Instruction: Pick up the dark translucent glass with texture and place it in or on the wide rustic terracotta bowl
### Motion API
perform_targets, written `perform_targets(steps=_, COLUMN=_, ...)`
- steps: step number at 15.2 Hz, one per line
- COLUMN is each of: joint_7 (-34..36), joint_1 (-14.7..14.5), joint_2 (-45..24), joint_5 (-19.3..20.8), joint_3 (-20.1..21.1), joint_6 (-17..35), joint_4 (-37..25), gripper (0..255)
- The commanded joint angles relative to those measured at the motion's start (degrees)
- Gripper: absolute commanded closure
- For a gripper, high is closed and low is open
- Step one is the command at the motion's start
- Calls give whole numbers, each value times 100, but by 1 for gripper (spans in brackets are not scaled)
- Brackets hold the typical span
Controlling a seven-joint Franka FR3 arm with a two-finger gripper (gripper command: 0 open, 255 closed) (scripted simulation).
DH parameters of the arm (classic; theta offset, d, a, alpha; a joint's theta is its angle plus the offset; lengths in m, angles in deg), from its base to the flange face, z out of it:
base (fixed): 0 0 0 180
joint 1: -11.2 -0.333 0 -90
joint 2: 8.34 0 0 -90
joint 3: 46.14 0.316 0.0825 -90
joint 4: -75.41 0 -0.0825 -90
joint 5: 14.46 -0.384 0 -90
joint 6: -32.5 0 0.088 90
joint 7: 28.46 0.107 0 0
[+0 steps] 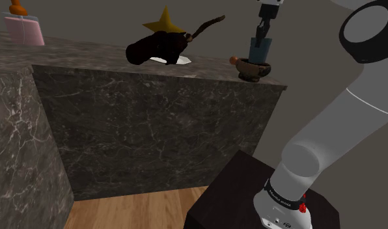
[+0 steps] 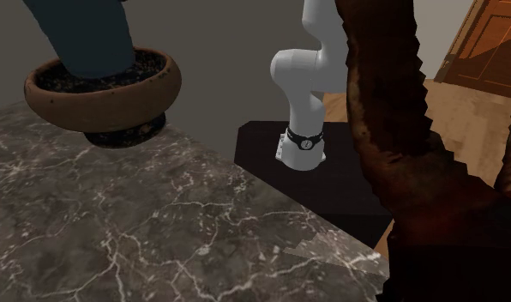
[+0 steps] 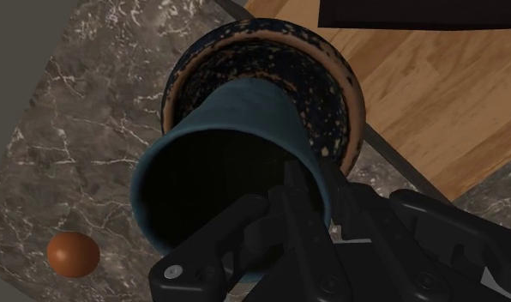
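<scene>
wrist view shows pincer (image 3: 307, 196) clasping teal glass (image 3: 237, 111) inside the brown bowl (image 3: 346, 81).

Veined marble counter (image 1: 153, 117), speckled matt bowl (image 3: 348, 86)

Arm (image 1: 329, 130): the white links rise from the base (image 1: 282, 205) toward the shoulder view's upper right, where a dark joint disc (image 1: 368, 32) sits at the frame's edge. In the second exterior view the base (image 2: 303, 146) stands upright, with a black band around its lower collar and the lower links stacked vertically above it.

Hand: it enters at the shoulder view's top edge and points straight down.

Gripper (image 1: 263, 27): the jaws are drawn in on the wall of the glass (image 1: 260, 49) at its rim. In the wrist view the gripper (image 3: 309, 184) places one of its fingers (image 3: 279, 214) inside the rim and the other outside (both pads appear to be in contact).
</scene>
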Motion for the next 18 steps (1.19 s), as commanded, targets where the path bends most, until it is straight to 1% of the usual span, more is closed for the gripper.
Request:
perform_targets(steps=1, joint_7=3, joint_1=0, joint_2=8, joint_5=2, joint_3=1, joint_6=14, joint_4=17, gripper=255)
perform_targets(steps=5, joint_7=3, joint_1=0, joint_2=8, joint_5=2, joint_3=1, joint_6=14, joint_4=17, gripper=255)
perform_targets(steps=6, joint_7=3, joint_1=0, joint_2=9, joint_5=2, joint_3=2, joint_6=14, joint_4=18, gripper=0)
perform_targets(steps=11, joint_7=3, joint_1=0, joint_2=9, joint_5=2, joint_3=2, joint_6=14, joint_4=18, gripper=0)
perform_targets(steps=15, joint_7=-147, joint_1=-7, joint_2=-466, joint_5=-127, joint_3=-39, joint_6=-836, joint_4=-1293, gripper=0)
perform_targets(steps=18, joint_7=-147, joint_1=-6, joint_2=-466, joint_5=-128, joint_3=-37, joint_6=-836, joint_4=-1292, gripper=0)
